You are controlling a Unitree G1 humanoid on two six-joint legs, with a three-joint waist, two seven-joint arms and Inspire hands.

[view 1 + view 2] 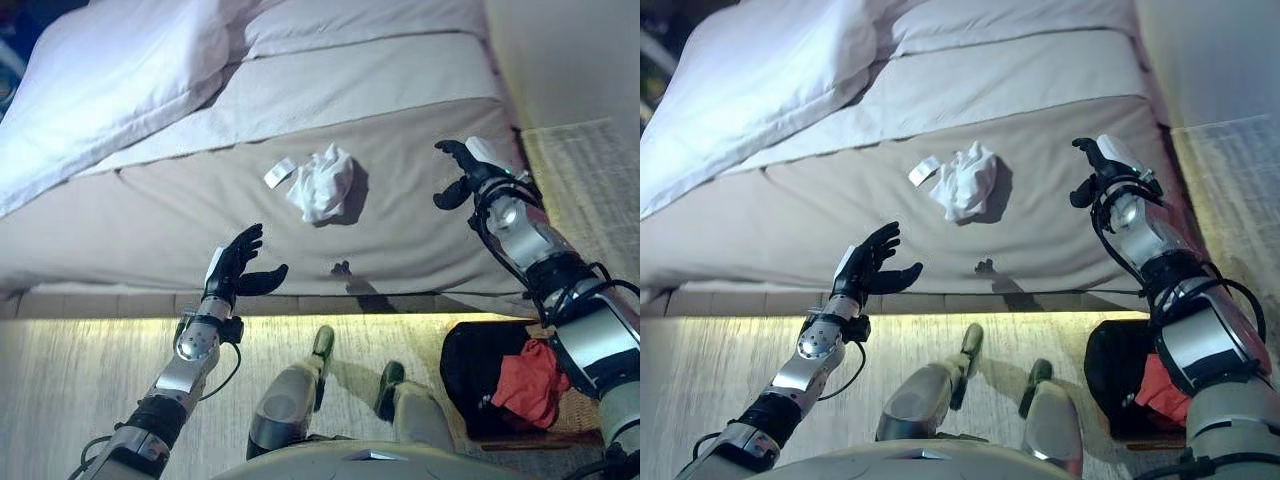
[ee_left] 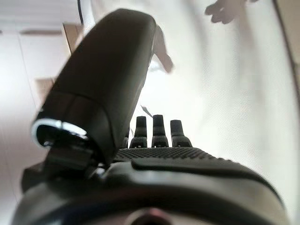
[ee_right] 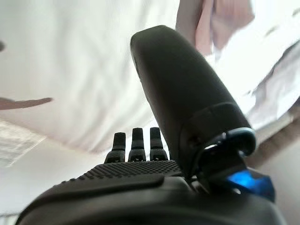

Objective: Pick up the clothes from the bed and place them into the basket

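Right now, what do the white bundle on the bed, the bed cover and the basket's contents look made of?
White bundle: soft thin fabric, matte, crumpled into folds. Bed cover: smooth beige woven cloth, matte, stretched flat. Basket: tan-brown, stiff-sided, woven wicker; the black and red items in it drape like cloth. Both hands, left and right, are open and empty.

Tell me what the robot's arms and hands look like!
Both arms are silver-grey metal tubes with black joint bands and thin black cables looping beside the wrists. Each ends in a dark robot hand with black fingers: the left robot hand has a white patch on its side, and the right robot hand wears a white cover. Up close, the palms look bumpy and textured.
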